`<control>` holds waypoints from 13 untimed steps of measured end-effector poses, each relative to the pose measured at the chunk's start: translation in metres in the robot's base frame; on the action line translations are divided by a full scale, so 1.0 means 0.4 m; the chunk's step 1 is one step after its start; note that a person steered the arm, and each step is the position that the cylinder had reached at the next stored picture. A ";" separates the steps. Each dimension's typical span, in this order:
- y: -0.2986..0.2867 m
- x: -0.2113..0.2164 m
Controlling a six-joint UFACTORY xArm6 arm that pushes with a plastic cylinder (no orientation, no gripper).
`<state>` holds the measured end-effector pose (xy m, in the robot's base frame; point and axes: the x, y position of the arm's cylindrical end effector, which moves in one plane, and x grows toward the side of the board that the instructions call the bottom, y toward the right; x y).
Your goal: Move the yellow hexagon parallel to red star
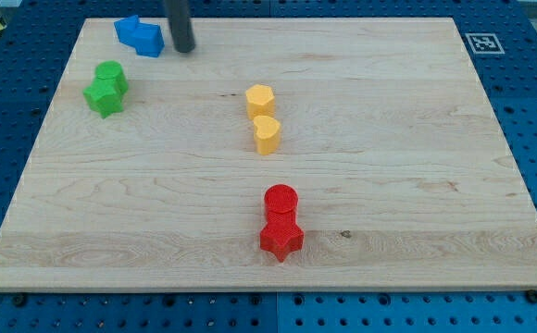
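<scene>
Nearest the camera, low in the frame and a little right of centre, sits the red star [281, 240], with a red cylinder [280, 201] touching it just above.

Going from the left: in the upper left of the frame two green blocks stand pressed together, a green star-like block [103, 96] lower and a green round block [112, 75] just above and to its right. Further right along the top edge lie two blue blocks pressed together, a triangular one and a cube to its right. Just beside them, on its right, the dark rod comes down from the top of the frame, and the tip [184, 49] rests on the wooden board [417, 166], close to the blue cube; whether they touch cannot be told. The arm carries no hand, only the rod, so nothing is held.

Near the centre of the frame, slightly above the middle, stands the yellow hexagon [260, 99], with a second yellow block [267, 134], heart-like in shape, touching it from below. Both lie well apart from the tip and almost straight above the red pair.

Just off the upper right corner of the board sits a small black-and-white marker [482, 43].
</scene>
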<state>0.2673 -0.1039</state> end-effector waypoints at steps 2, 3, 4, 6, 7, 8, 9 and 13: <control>0.233 0.142; 0.233 0.142; 0.233 0.144; 0.233 0.228; 0.233 0.292; 0.233 0.366; 0.233 0.457; 0.143 0.478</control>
<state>0.4586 -0.0466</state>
